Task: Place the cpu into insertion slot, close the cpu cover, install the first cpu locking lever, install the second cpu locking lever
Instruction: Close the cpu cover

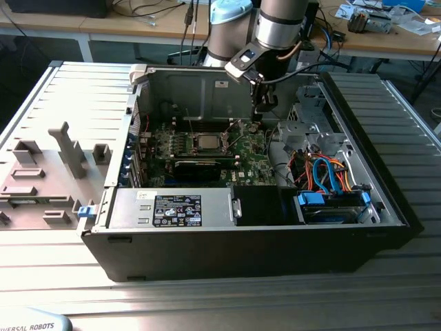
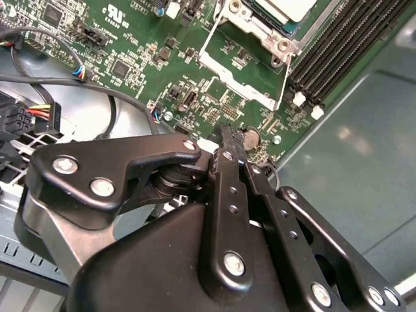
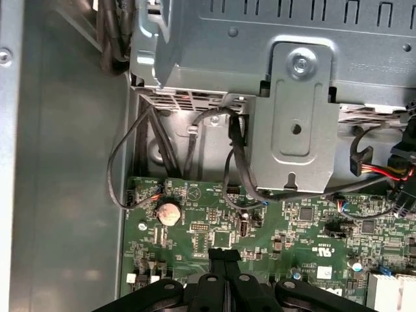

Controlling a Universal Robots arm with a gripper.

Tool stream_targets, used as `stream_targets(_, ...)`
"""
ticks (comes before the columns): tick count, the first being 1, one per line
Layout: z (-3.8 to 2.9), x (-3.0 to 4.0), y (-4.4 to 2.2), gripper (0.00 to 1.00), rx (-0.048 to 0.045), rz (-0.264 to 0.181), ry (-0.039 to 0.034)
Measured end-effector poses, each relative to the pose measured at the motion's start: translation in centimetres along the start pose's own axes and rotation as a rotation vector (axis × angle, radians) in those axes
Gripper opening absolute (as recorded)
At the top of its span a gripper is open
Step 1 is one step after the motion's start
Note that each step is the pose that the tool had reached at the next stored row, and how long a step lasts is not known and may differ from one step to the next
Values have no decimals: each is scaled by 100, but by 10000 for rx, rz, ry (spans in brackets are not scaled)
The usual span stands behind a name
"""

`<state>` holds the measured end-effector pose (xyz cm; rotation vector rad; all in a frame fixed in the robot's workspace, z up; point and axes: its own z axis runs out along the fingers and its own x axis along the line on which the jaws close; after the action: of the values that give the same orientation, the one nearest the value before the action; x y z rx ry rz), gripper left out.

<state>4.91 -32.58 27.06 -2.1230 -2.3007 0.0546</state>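
Second wrist view: fingers (image 2: 227, 175) pinched together, holding nothing, over the board (image 2: 130, 45) nr the coin cell (image 2: 250, 138). The cpu (image 2: 286, 8) lies in the insertion slot (image 2: 281, 44). We reckon it's light, stiff, w/ a fragile underside: edges only.

Glossy green lacquer on the board (image 1: 251, 155), dotted with small matt black chips. At board centre, smooth silver-grey metal on the cpu (image 1: 206, 142); next to it, thin bright bare metal of the cover (image 2: 260, 97). Over the board, smooth matt black gripper (image 2: 224, 140) with shiny steel screw heads. Near the board's edge, a polished metal coin cell (image 3: 169, 212). Around the board, dull grey sheet-metal case (image 1: 186, 89) and black rubbery cables (image 3: 117, 175).
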Motion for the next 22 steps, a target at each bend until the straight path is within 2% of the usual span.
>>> stream_targets(22,74,-3,3,11,0,-2,-1)
